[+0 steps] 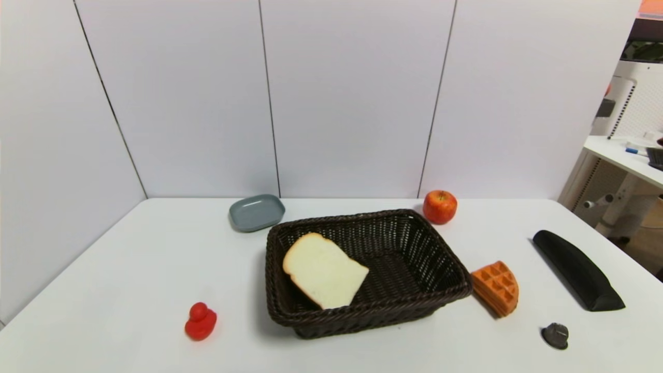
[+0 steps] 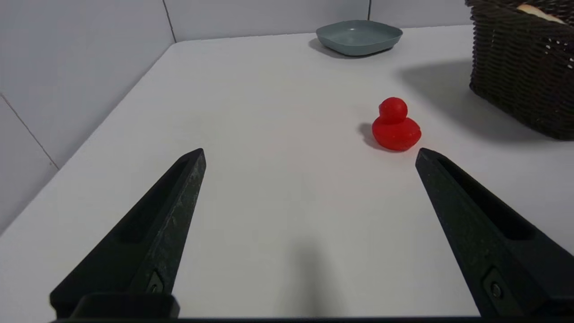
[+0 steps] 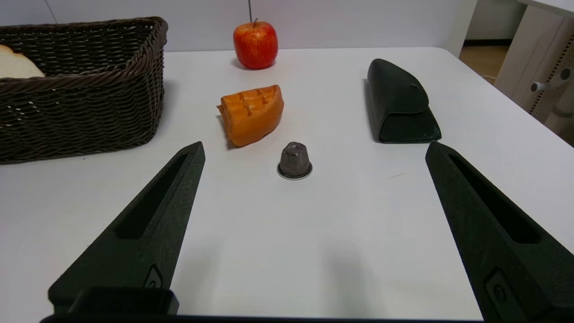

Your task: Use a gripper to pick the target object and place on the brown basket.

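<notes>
The toy slice of white bread (image 1: pixel 323 272) lies tilted inside the brown basket (image 1: pixel 445 261), leaning against its left wall. A sliver of the bread (image 2: pixel 538 12) shows over the basket (image 2: pixel 520 67) in the left wrist view, and a corner of it (image 3: pixel 15 65) shows inside the basket (image 3: pixel 89 98) in the right wrist view. Neither arm shows in the head view. My left gripper (image 2: pixel 309 154) is open and empty, low over the table near the front left. My right gripper (image 3: pixel 314 150) is open and empty, low over the table near the front right.
A red toy duck (image 1: pixel 200 321) sits front left of the basket, a grey dish (image 1: pixel 257 212) behind it, a red apple (image 1: pixel 440 206) at its back right. An orange waffle wedge (image 1: pixel 496 287), a small grey capsule (image 1: pixel 556 335) and a black case (image 1: pixel 577 269) lie to the right.
</notes>
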